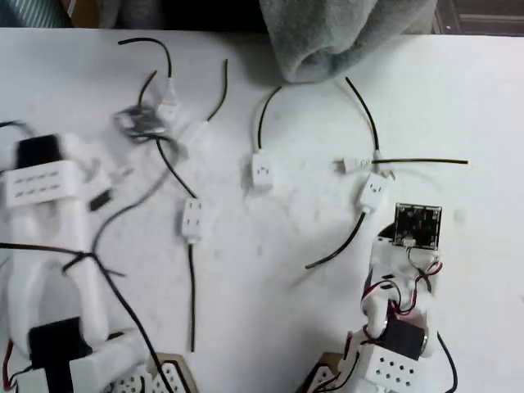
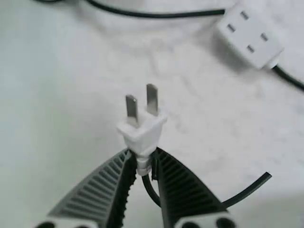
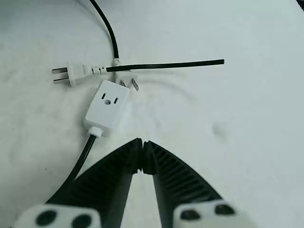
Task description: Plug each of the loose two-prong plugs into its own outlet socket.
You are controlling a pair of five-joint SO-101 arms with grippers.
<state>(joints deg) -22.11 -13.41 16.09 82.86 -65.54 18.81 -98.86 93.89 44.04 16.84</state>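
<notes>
A white plug (image 2: 141, 129) is grasped by the left pincer (image 2: 142, 164), apart from a socket block (image 2: 251, 34) on the table (image 2: 57, 95). The right pincer (image 3: 142, 156) is clenched shut near a second socket (image 3: 107, 104), beside which a loose plug (image 3: 76, 73) is laid.

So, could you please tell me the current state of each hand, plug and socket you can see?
Left hand: shut on held plug.
Held plug: gripped at its base, prongs free, unplugged.
Right hand: shut, holding nothing.
Socket by right hand: empty.
Loose plug: lying flat, unplugged.
</notes>
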